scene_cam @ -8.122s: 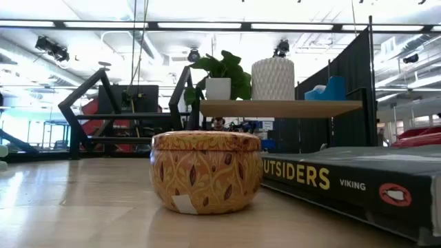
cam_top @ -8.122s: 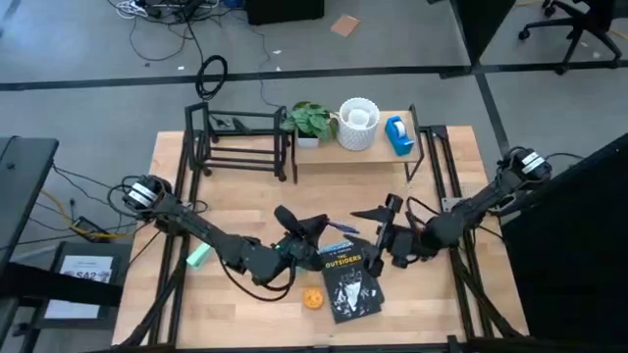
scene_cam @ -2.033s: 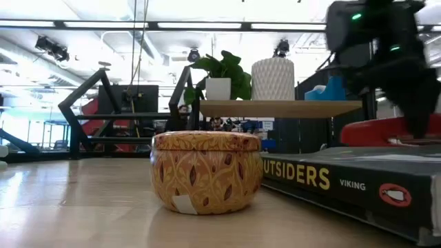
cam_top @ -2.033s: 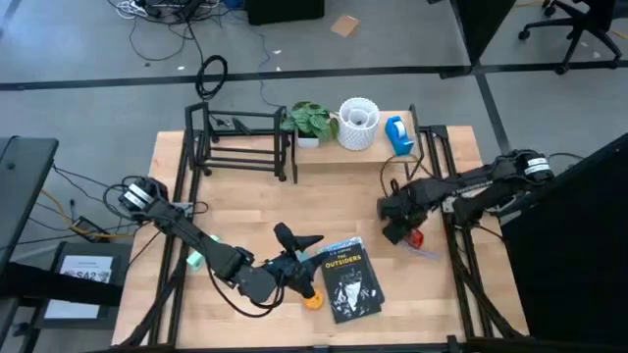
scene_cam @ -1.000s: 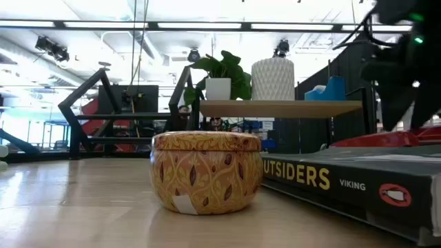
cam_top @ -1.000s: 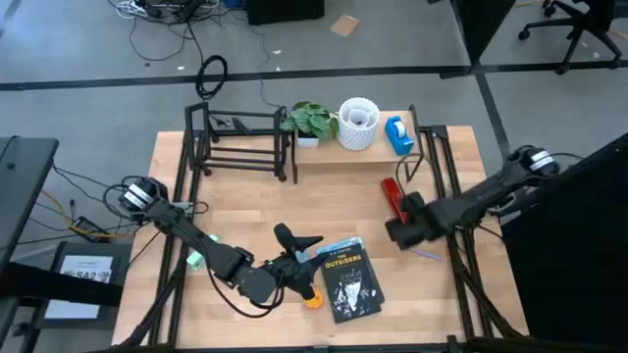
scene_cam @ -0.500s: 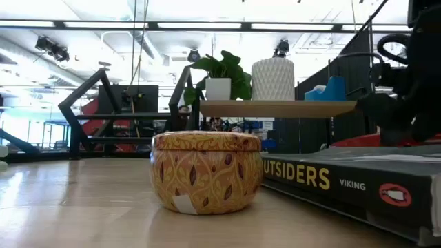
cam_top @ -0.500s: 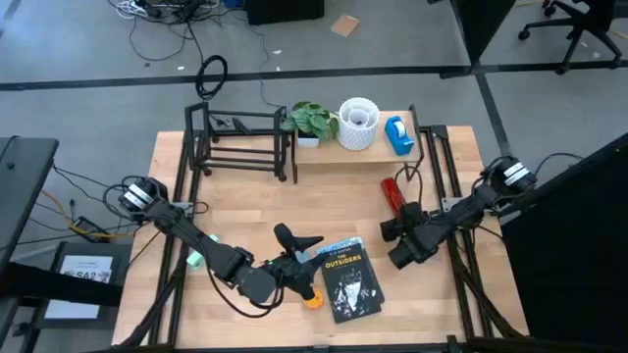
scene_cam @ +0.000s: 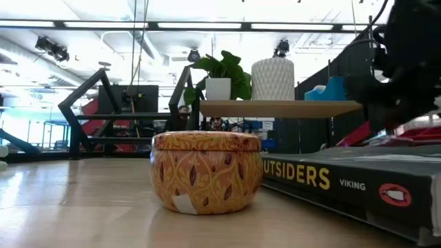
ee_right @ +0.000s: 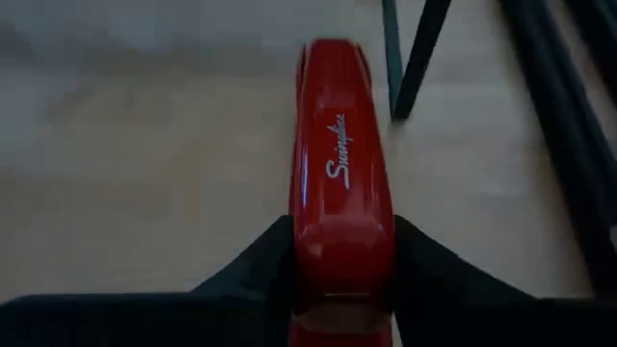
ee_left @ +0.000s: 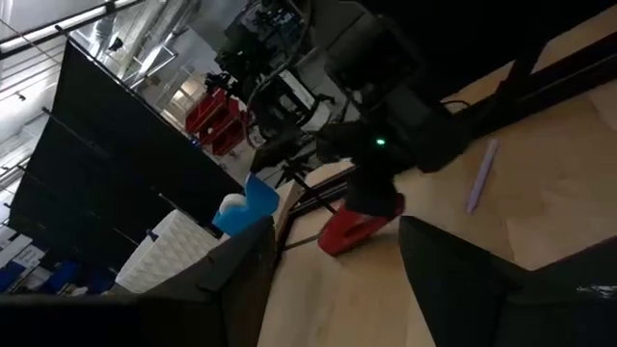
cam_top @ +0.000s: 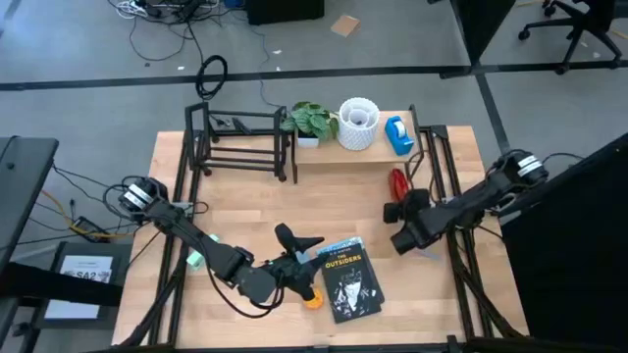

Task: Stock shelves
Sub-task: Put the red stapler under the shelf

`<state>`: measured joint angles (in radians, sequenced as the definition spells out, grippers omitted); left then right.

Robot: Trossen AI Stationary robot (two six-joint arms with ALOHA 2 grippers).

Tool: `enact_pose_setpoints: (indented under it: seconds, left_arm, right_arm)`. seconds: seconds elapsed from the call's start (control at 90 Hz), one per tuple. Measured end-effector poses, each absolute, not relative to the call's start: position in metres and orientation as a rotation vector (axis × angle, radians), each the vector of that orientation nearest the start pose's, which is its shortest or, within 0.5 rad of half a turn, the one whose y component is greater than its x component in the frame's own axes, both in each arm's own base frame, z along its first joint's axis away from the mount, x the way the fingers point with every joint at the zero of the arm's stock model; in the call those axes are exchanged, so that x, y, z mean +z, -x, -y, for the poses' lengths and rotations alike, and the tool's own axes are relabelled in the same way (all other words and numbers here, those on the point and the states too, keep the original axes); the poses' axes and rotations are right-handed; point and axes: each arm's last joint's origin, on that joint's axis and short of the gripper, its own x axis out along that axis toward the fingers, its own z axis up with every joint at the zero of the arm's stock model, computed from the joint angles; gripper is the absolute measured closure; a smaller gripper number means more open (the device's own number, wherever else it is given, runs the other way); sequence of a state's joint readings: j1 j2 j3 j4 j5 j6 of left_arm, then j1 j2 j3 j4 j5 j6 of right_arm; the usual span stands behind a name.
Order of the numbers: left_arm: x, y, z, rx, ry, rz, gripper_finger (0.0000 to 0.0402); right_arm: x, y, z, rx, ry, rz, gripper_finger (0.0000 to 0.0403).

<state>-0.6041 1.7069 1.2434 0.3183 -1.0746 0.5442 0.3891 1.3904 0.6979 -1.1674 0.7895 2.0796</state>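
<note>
Right gripper (cam_top: 404, 224) pinching red stapler (ee_right: 342, 173) by its rear end; shelves (cam_top: 378, 147) just ahead. Left gripper (cam_top: 294, 267) spread, idle. Risk: stapler pivots, clips shelf leg.

- The right claw (cam_top: 396, 204) grips a red stapler (cam_top: 396, 183) near the right edge of the wooden surface (cam_top: 245, 211), just in front of the plank shelf (cam_top: 348, 145).
- That shelf carries a potted plant (cam_top: 311, 122), a white vase (cam_top: 358, 123) and a blue tape dispenser (cam_top: 398, 135); the black rod rack (cam_top: 240, 144) stands beside it.
- The left claw (cam_top: 302, 253) rests low by a book (cam_top: 348, 277) and an orange tin (cam_top: 313, 300).
</note>
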Motion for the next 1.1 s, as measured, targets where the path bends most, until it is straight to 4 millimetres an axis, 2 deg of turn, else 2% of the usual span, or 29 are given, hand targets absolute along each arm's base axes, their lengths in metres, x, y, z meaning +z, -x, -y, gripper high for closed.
enact_pose_setpoints:
  seconds: [0.489, 0.689, 0.933, 1.1]
  left_arm:
    - [0.297, -0.329, 0.196, 0.427, -0.642, -0.223, 0.0198]
    - [0.297, -0.329, 0.196, 0.427, -0.642, -0.223, 0.0198]
    - [0.297, -0.329, 0.196, 0.427, -0.642, -0.223, 0.0198]
    - [0.297, -0.329, 0.197, 0.427, -0.642, -0.223, 0.0198]
  right_arm:
    - [0.168, -0.19, 0.012, -1.517, -0.49, -0.583, 0.0305]
    - [0.159, -0.191, 0.025, -1.521, -0.498, -0.589, 0.0304]
    - [0.147, -0.18, 0.029, -1.556, -0.508, -0.639, 0.0206]
    - [0.148, -0.181, 0.022, -1.517, -0.491, -0.673, 0.0176]
